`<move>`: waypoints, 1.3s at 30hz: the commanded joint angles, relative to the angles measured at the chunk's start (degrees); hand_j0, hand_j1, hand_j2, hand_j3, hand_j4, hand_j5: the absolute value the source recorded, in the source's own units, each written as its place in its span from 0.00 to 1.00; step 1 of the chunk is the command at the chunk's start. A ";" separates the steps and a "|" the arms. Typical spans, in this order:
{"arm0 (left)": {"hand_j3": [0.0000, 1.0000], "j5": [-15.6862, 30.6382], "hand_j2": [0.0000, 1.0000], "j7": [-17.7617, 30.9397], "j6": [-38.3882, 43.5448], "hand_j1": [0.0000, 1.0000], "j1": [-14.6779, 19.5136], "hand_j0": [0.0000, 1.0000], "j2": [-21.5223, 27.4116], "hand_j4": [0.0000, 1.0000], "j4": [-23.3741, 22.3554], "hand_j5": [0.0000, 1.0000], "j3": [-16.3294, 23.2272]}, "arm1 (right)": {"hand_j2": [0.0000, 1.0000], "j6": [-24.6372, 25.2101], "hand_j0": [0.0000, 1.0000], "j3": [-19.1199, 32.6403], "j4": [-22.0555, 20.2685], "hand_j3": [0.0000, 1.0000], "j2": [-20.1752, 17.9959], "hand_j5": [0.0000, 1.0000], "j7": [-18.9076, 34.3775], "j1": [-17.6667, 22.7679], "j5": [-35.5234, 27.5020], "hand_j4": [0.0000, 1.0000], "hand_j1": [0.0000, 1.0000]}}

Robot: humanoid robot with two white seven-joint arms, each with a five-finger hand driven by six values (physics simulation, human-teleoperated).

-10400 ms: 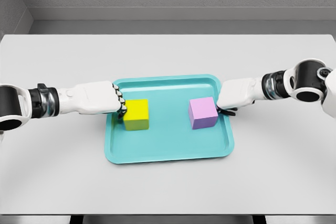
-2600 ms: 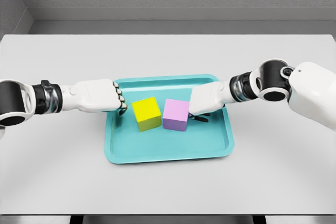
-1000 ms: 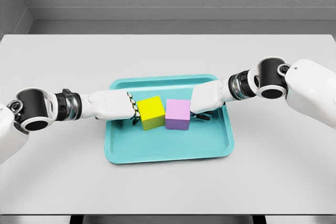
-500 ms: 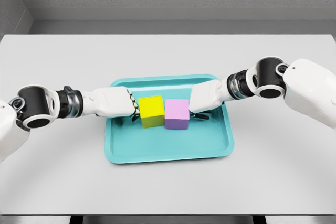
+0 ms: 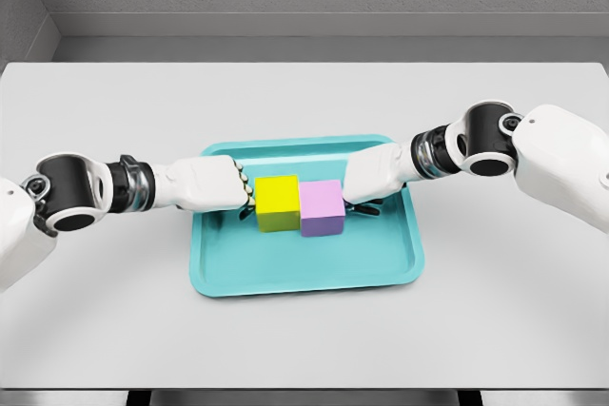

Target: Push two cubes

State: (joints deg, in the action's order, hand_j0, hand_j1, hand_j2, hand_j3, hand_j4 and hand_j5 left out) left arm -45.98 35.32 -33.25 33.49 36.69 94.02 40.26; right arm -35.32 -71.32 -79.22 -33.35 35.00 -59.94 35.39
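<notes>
At frame center, your yellow cube [image 5: 278, 203] and purple cube [image 5: 322, 207] sit touching, side by side, in the teal tray [image 5: 306, 274]. Your left hand [image 5: 207, 185] and right hand [image 5: 373, 174], fingers curled and holding nothing, press their outer faces.

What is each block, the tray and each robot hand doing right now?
Yellow cube: flat in the tray, touching the purple one.
Purple cube: flat, against the yellow one.
Shallow teal tray: flat on the table, holding both cubes.
Left hand: fingers curled, against the yellow cube.
Right hand: against the purple cube.
</notes>
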 commanded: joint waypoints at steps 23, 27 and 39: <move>0.51 0.98 0.51 -0.32 -1.75 0.51 0.17 0.51 0.49 0.51 0.99 0.51 0.61 | 0.16 0.32 0.16 -0.75 -0.06 0.16 -1.10 0.16 0.00 -0.35 -0.32 0.16 0.16; 0.51 1.77 0.51 -0.32 -1.75 0.51 0.26 0.51 1.10 0.51 1.17 0.51 0.52 | 0.16 0.32 0.16 -0.75 -0.06 0.16 -1.89 0.16 0.00 -0.44 -0.41 0.16 0.16; 0.51 3.97 0.51 -0.32 -1.75 0.51 0.70 0.51 3.91 0.51 2.84 0.51 -0.54 | 0.16 0.32 0.16 -0.57 -3.66 0.16 -6.72 0.16 0.00 -2.11 -0.94 0.16 0.16</move>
State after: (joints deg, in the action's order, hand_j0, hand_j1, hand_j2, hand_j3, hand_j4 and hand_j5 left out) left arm -42.78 35.02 -35.13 34.19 40.01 96.59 40.14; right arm -35.08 -71.95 -81.47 -38.46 35.03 -62.14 34.70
